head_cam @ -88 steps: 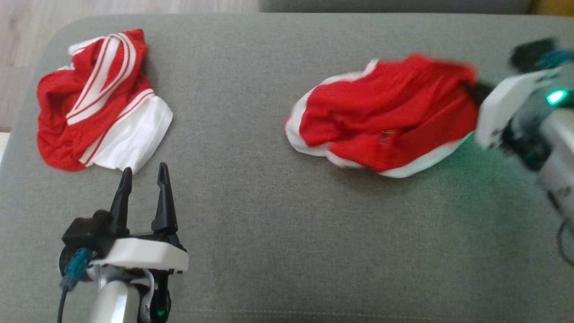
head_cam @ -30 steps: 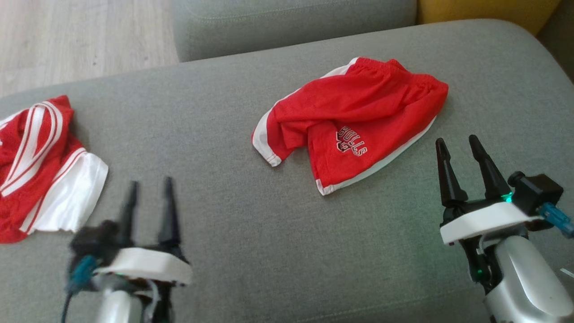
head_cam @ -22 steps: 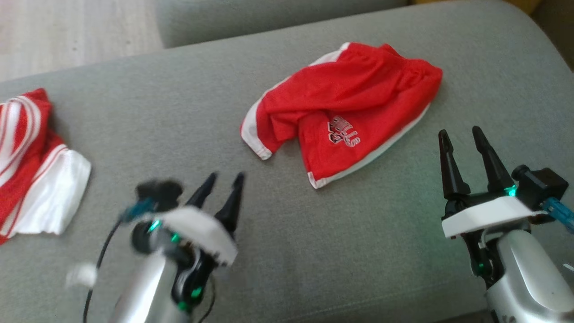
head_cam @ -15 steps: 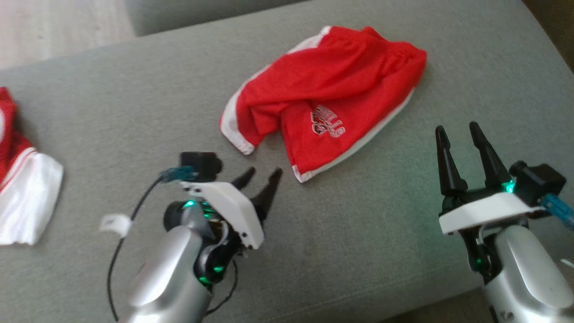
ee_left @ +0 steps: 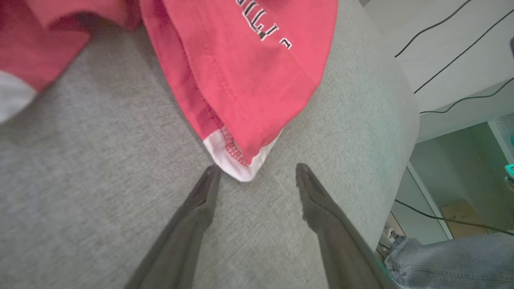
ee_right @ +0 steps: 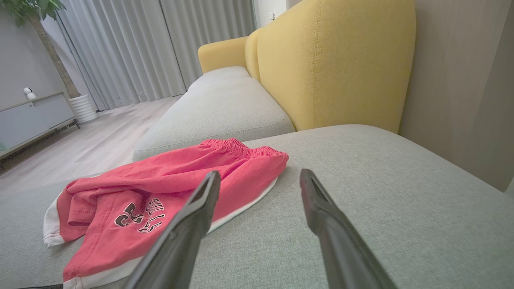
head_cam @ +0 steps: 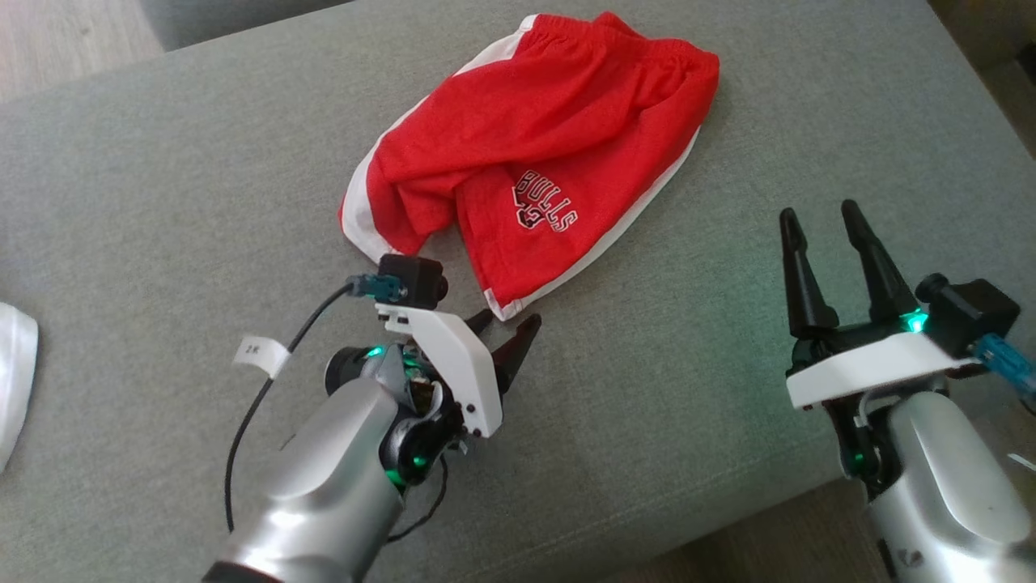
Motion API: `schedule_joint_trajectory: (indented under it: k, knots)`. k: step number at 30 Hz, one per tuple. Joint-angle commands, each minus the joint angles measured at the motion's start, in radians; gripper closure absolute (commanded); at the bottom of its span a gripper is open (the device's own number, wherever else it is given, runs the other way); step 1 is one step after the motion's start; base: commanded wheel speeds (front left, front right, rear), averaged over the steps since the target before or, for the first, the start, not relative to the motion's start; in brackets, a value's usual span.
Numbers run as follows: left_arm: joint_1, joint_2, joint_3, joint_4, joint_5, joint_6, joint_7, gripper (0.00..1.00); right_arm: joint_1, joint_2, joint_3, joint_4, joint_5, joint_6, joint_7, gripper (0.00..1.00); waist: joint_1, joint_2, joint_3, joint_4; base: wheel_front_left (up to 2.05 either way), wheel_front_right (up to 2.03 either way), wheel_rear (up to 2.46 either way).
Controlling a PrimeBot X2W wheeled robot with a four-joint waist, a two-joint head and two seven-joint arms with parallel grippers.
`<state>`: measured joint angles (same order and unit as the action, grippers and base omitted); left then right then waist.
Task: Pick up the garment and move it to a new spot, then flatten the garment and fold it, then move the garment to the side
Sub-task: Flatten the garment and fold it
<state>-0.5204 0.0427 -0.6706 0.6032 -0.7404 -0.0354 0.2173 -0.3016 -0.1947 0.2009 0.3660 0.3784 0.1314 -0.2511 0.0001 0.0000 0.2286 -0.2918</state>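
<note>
The garment (head_cam: pixel 534 154) is a pair of red shorts with white trim and a BULLS logo, lying crumpled on the grey cushion (head_cam: pixel 162 202). My left gripper (head_cam: pixel 510 321) is open and tilted toward the shorts, its tips just short of the lower hem corner. In the left wrist view that white-edged hem corner (ee_left: pixel 241 168) lies right ahead of the left gripper (ee_left: pixel 257 173), almost between the tips, with nothing gripped. My right gripper (head_cam: pixel 818 212) is open and nearly level, well to the right of the shorts. The right wrist view shows the garment (ee_right: pixel 160 188) left of and beyond the right gripper (ee_right: pixel 259 174).
A white piece of another garment (head_cam: pixel 16 380) lies at the left edge. The yellow backrest (ee_right: pixel 333 64) rises behind the cushion on the right. The cushion's front edge runs close under both arms. A person's jeans leg (ee_left: pixel 453 261) stands beside the cushion.
The camera has swung right, shifting the whole picture left. My left arm has reached from the left side across to the shorts' lower hem corner. The right gripper has opened and moved away from the shorts.
</note>
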Motion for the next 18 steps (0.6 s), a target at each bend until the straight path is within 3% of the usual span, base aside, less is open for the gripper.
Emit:
schedule_joint_trajectory:
  k: [1,2,3,5,14,18]
  knots:
    - [-0.056,0.008,0.013,-0.008,-0.019,-0.004,-0.014,0.00,-0.037,0.007,0.021,-0.028,0.008,-0.001,-0.011,0.00,-0.0001,0.0000,0.003,-0.003,0.00,0.00,0.00]
    - [-0.064,0.008,0.002,0.005,-0.024,-0.008,-0.016,0.02,-0.037,0.008,0.022,-0.028,0.009,-0.001,-0.011,0.00,-0.0001,0.0000,0.003,-0.004,0.00,0.00,0.00]
    - [-0.071,0.008,-0.006,0.017,-0.030,-0.010,-0.021,0.38,-0.037,0.009,0.023,-0.027,0.009,-0.001,-0.011,0.00,-0.0001,0.0000,0.003,-0.005,0.00,0.00,0.00]
    - [-0.086,0.008,-0.017,0.032,-0.048,-0.012,-0.041,1.00,-0.038,0.009,0.023,-0.025,0.010,-0.001,-0.011,0.00,-0.0001,0.0000,0.002,-0.005,0.00,0.00,0.00]
    - [-0.118,0.008,-0.076,0.073,-0.080,-0.034,-0.087,1.00,-0.026,0.000,0.007,-0.009,0.011,-0.001,-0.011,0.00,-0.0001,0.0000,-0.042,0.046,0.00,0.00,0.00]
    - [-0.109,0.042,-0.080,0.041,-0.085,-0.058,-0.097,1.00,-0.009,-0.005,0.006,0.002,0.010,-0.001,-0.011,0.00,-0.0001,0.0000,-0.080,0.097,0.00,0.00,0.00]
